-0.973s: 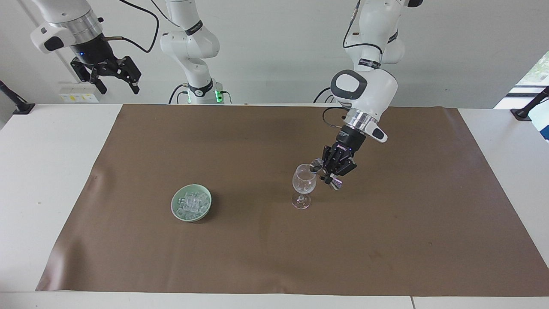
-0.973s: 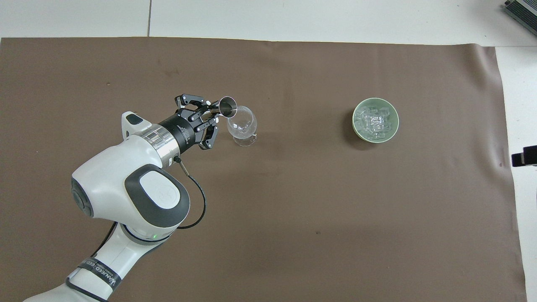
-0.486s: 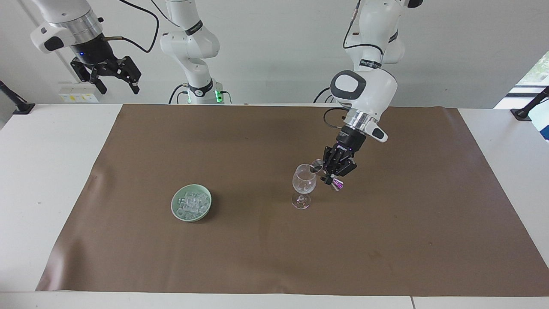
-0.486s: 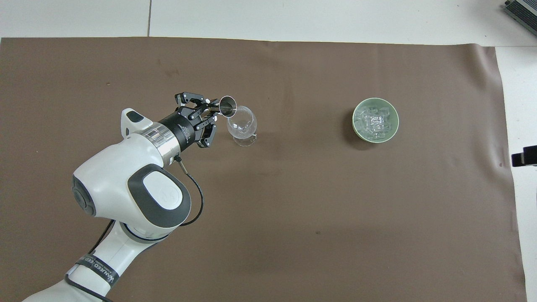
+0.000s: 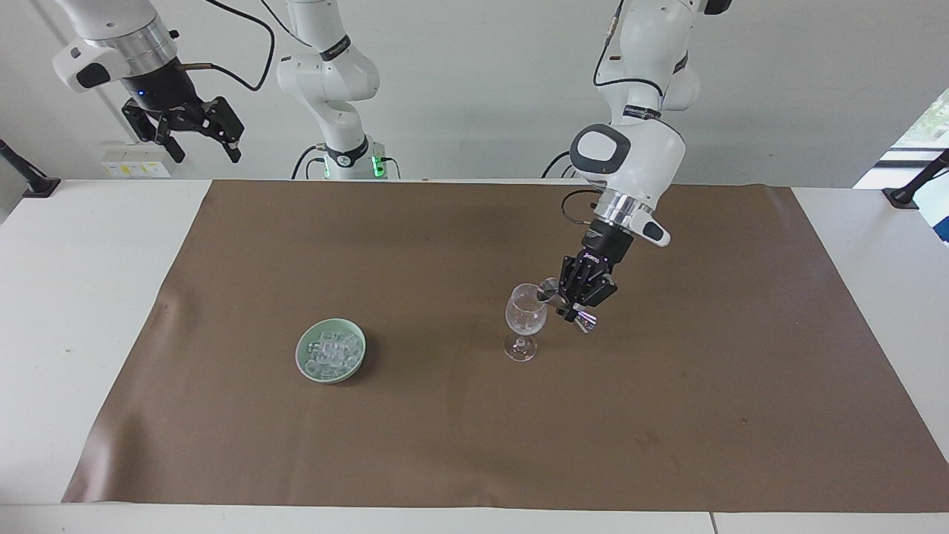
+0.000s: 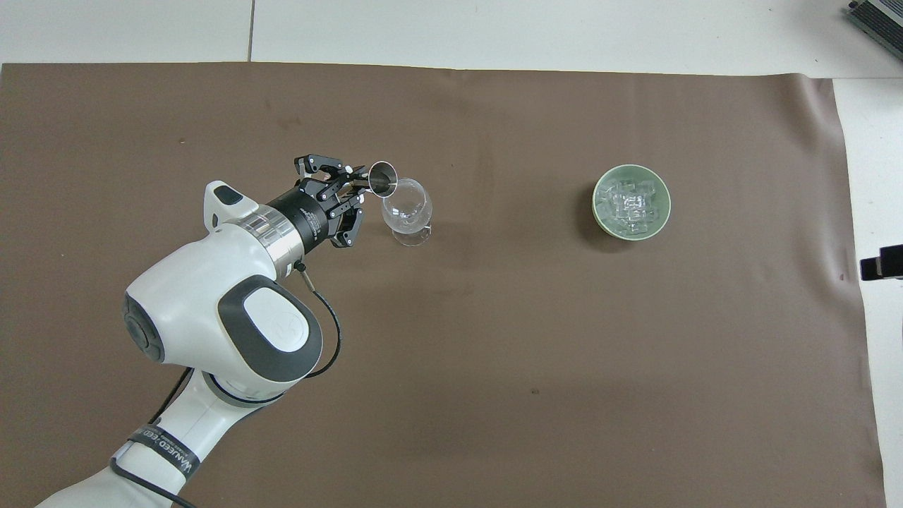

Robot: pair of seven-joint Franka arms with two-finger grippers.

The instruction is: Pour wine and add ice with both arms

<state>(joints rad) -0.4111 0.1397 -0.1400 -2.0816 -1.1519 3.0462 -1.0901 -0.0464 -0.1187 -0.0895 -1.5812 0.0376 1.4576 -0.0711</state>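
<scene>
The ice [image 6: 630,204] fills a green bowl [image 6: 664,219] on the brown mat [image 6: 494,353], at 3 o'clock from the glass [image 6: 407,210] in the overhead view. The left gripper [image 5: 574,305] clamps a tilted jigger [image 6: 382,178] at the glass's rim, nothing between glass and bowl. Only the facing view shows the right gripper [image 5: 199,141], waiting raised with fingers spread, off the mat at the right arm's end.

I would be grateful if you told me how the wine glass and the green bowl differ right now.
The wine glass is clear and stemmed, standing tall; the green bowl is opaque, low and wide. The bowl is heaped with ice; no cubes can be made out in the glass. The left gripper holds a tilted metal jigger at the glass's rim; nothing is at the bowl. Both stand upright on the brown mat.
</scene>
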